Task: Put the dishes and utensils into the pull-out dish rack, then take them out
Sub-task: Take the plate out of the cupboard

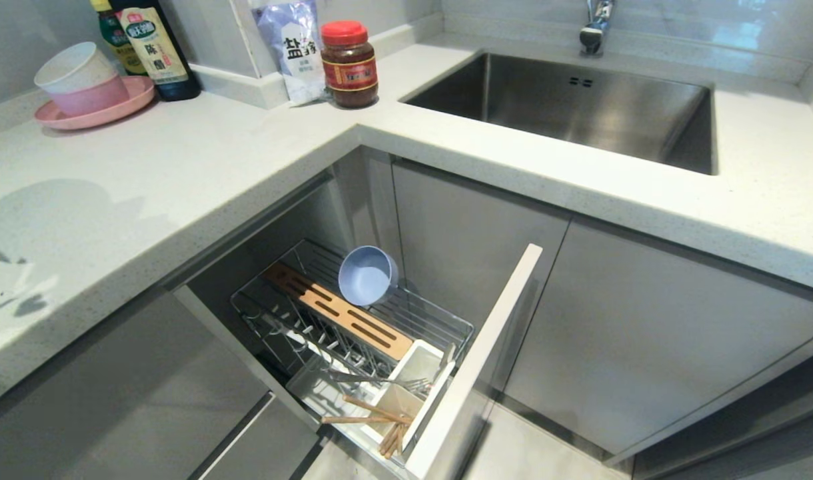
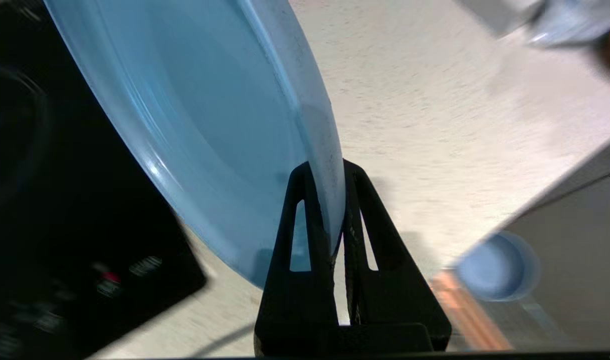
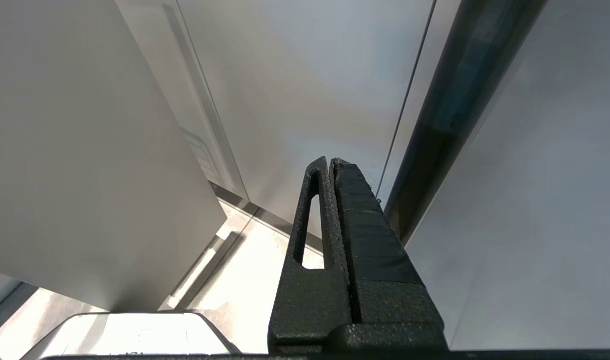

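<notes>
A pale speckled L-shaped countertop [image 1: 180, 173] fills the head view, with a steel sink [image 1: 580, 107] at upper right and a pink plate [image 1: 93, 110] carrying stacked pink and white bowls [image 1: 80, 80] at upper left. Below centre, the pull-out dish rack [image 1: 353, 333] stands open on its narrow white cabinet front [image 1: 476, 360]. A small blue bowl [image 1: 366, 275] rests tilted on its side against the rack's far wire wall, beside the slotted wooden strip [image 1: 340, 310]. At the near end, the white utensil caddy [image 1: 413, 380] holds a silver fork [image 1: 380, 381] lying across its rim and wooden chopsticks [image 1: 373, 417]. In the left wrist view, the left gripper [image 2: 336, 200] is clamped on the rim of the blue plate [image 2: 200, 115], which stands edge-up between the fingers above the countertop. The right gripper [image 3: 330, 165] hangs low beside grey cabinet doors [image 3: 305, 85], fingers pressed together and empty.
</notes>
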